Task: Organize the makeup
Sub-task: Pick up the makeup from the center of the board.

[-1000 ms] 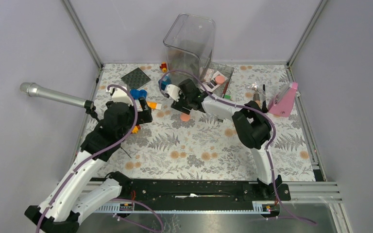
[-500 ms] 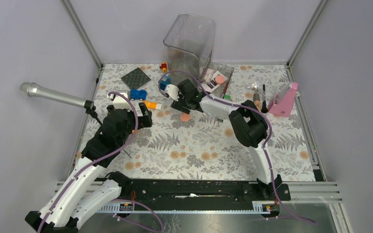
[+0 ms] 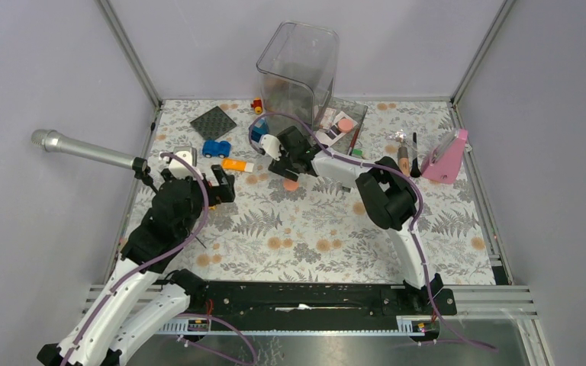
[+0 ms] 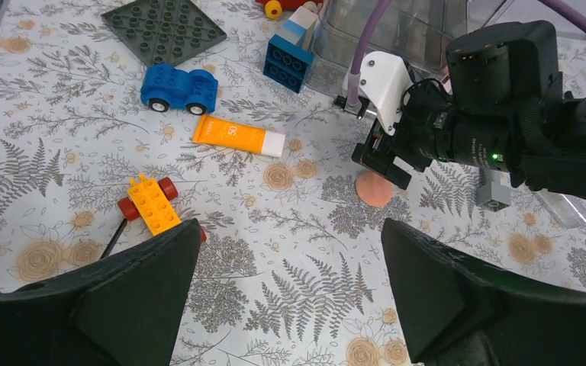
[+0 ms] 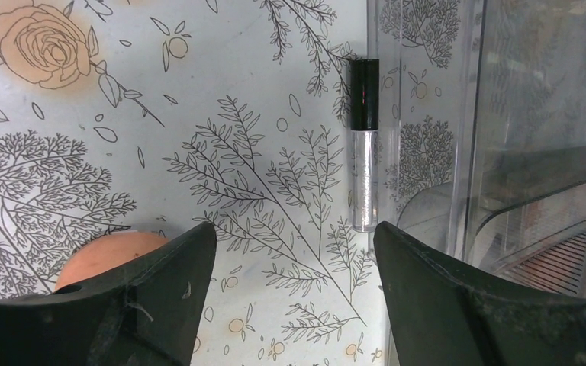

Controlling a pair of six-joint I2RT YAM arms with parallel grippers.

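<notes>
Beside the clear bin [image 5: 503,114], hovering the right claw [image 5: 294,244], fingers apart, next to a coral disc [image 5: 111,252] and a black-capped clear tube [image 5: 364,145]; holding the left claw [image 4: 290,244] wide apart, empty.

A coral disc [image 3: 291,184] lies flat on the tabletop [image 3: 313,229], near the middle. To its left an orange tube [image 3: 237,165] with a white cap lies on its side, cap pointing right. A clear gloss tube [image 5: 364,152] with a black cap lies flat just beside the wall of a clear container [image 5: 503,114]. At the back, a clear tray [image 3: 357,113] holds a second coral disc [image 3: 345,123] and a white palette [image 3: 330,134] with dark squares. Two brushes [image 3: 403,158] lie side by side further right.
</notes>
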